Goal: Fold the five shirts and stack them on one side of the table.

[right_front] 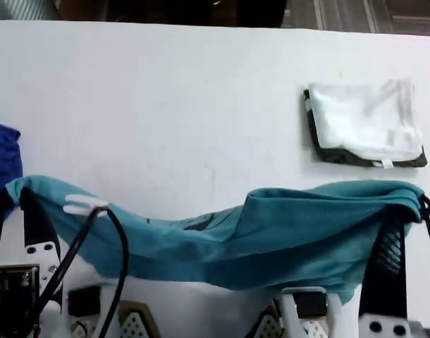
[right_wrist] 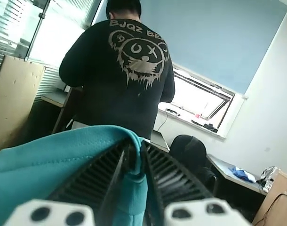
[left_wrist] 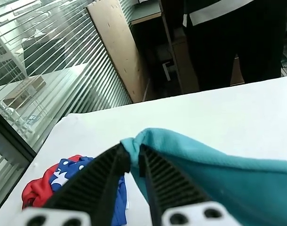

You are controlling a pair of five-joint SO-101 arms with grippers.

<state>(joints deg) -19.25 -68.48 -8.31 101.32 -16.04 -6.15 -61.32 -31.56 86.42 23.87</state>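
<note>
Both arms hold the teal shirt (right_front: 271, 229) up off the table (right_front: 166, 98), stretched between them on the side nearest the arm bases. The left gripper (left_wrist: 131, 157) is pinched tight on one end of the fabric at the hem. The right gripper (right_wrist: 134, 151) is clamped the same way on the other end. The cloth sags in the middle and its lower edge hangs down by the bases, so this reads as the lay-flat step ahead of the fold, not the fold itself. To do it well, both ends should travel out over open table at matched height and pace, so the hanging edge lands first and drags flat. Tension should take out the sag without pulling a pinch loose. Both grips look thin, so slip is the likely failure. A black cable (right_front: 120, 239) crosses in front of the cloth near the left arm and is a snag risk. The drop zone should be mid-table, short of the stack at the far right, where a white folded shirt (right_front: 363, 116) sits on a dark folded shirt (right_front: 342, 156). It should also be clear of the crumpled blue shirt (right_front: 2, 158) just beside the left gripper. Release should come only once both ends rest on the table. Two shirts look done, so the task seems under halfway.
</note>
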